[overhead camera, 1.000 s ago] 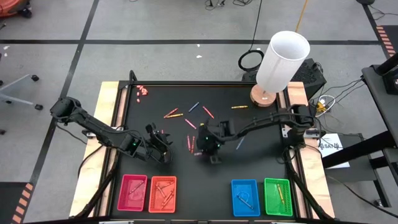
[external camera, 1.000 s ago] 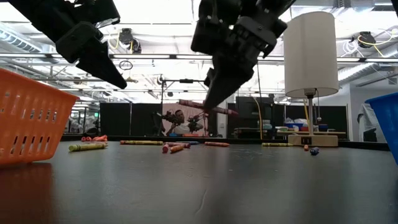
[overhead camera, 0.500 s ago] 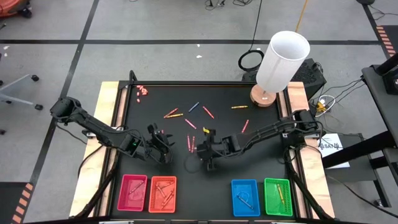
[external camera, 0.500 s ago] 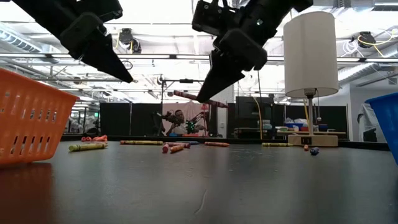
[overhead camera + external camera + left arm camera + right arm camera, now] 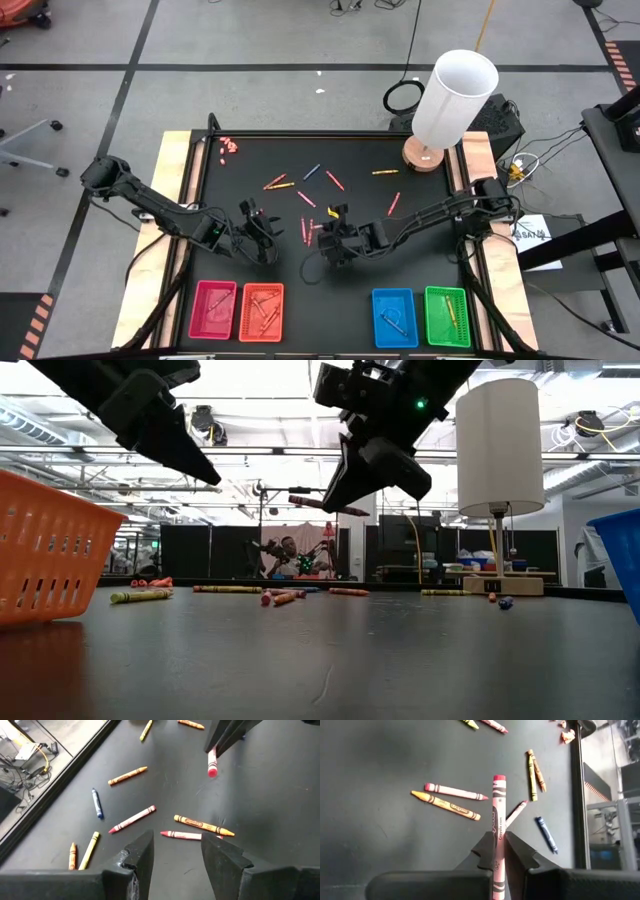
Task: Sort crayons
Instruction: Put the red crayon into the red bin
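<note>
From above, the right gripper (image 5: 333,243) hangs mid-table, above the row of trays; the red tray (image 5: 214,308) and orange tray (image 5: 262,310) sit at the near left edge, and loose crayons (image 5: 278,183) lie scattered farther back. The left gripper (image 5: 262,236) waits nearby.

At table height, the right gripper's fingers pinch a red crayon (image 5: 328,506) well clear of the surface, likely for carrying to a tray.

The left wrist view shows that arm's fingers (image 5: 141,854) parted and empty over an orange crayon (image 5: 203,825).

The right wrist view shows the jaws clenched on the red crayon's lower half, the blunt end pointing outward.
</note>
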Controlling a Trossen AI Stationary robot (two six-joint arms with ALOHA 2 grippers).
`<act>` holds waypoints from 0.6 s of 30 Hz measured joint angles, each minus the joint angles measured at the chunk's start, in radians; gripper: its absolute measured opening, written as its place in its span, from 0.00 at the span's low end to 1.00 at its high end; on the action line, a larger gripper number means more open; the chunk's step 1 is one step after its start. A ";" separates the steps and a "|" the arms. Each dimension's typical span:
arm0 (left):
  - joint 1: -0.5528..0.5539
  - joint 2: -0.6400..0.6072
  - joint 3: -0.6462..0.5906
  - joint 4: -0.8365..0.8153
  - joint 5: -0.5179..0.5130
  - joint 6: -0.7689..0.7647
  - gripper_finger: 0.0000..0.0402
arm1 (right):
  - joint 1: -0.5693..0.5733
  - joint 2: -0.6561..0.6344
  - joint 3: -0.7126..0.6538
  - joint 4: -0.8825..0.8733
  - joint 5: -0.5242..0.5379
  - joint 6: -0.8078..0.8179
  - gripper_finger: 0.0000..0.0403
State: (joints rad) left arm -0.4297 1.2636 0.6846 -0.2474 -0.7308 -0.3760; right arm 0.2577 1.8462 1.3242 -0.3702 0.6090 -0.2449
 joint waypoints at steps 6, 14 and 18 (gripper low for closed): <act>0.000 0.000 0.000 0.000 0.001 0.000 0.40 | 0.000 0.000 0.000 0.000 0.000 -0.010 0.01; 0.000 0.000 0.000 0.000 0.001 0.000 0.40 | 0.000 -0.001 0.000 0.001 -0.005 0.049 0.02; 0.000 0.000 0.000 0.000 0.001 0.000 0.40 | 0.000 -0.001 0.000 0.001 -0.007 0.134 0.02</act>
State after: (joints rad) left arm -0.4297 1.2636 0.6846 -0.2474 -0.7297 -0.3763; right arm 0.2573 1.8454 1.3239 -0.3695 0.6017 -0.1105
